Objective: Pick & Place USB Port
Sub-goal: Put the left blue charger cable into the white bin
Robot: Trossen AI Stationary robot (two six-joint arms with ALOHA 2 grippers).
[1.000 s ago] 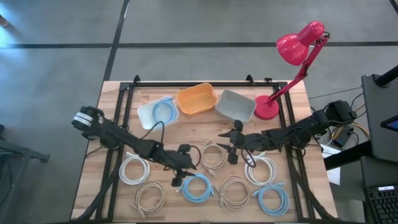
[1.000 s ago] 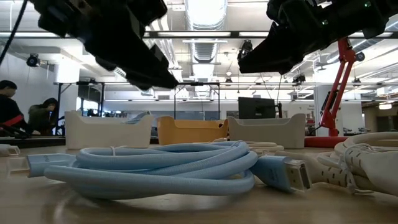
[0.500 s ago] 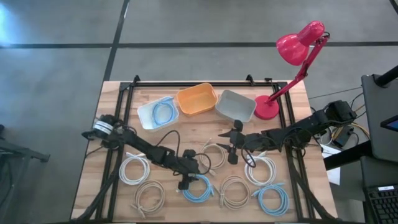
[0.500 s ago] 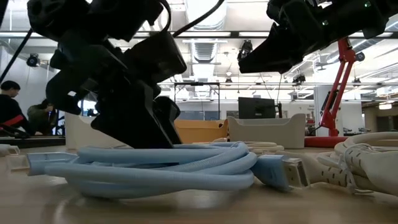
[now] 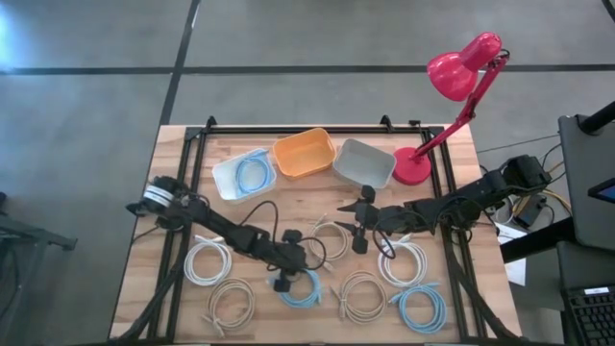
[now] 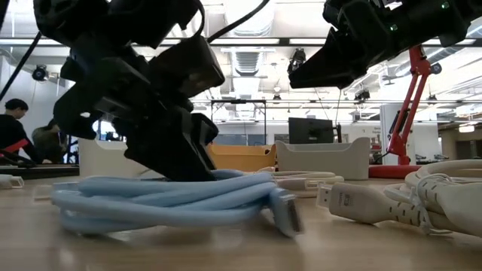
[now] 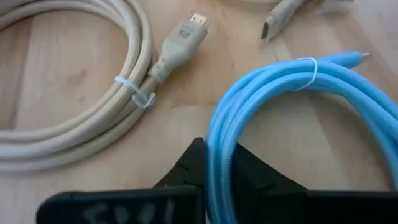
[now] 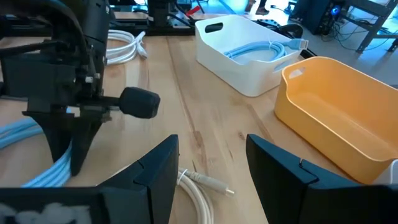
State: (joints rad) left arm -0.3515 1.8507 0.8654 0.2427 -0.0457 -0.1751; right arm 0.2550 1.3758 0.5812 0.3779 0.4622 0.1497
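Observation:
A light blue USB cable coil (image 5: 306,286) lies on the wooden table, near the front middle. My left gripper (image 5: 285,280) is low over the coil's left side and shut on it; the left wrist view shows the blue strands (image 7: 292,87) running out from between its fingers. My right gripper (image 5: 359,227) hovers open above the table's middle, right of the coil, with nothing between its fingers (image 8: 158,171). In the low view the left gripper (image 6: 169,147) stands on the coil (image 6: 158,203), and the coil's plug (image 6: 285,212) rests on the table. My left gripper pinches the bundled strands on the coil's left side (image 7: 219,163) between its two fingers (image 7: 186,167). The fingers come slanting down from the table's left and lie across the strands. The coil rests flat on the table.
At the back stand a white bin (image 5: 242,175) holding a blue cable, an orange bin (image 5: 304,154) and a grey bin (image 5: 364,163). A red desk lamp (image 5: 452,86) is at the back right. Several white, beige and blue cable coils (image 5: 207,259) (image 5: 363,296) (image 5: 421,308) surround the work spot.
My left gripper has come down onto the blue coil and shut on its left side. The coil has been squeezed narrower, and its plug end has swung toward the table's near edge. My right gripper has kept still.

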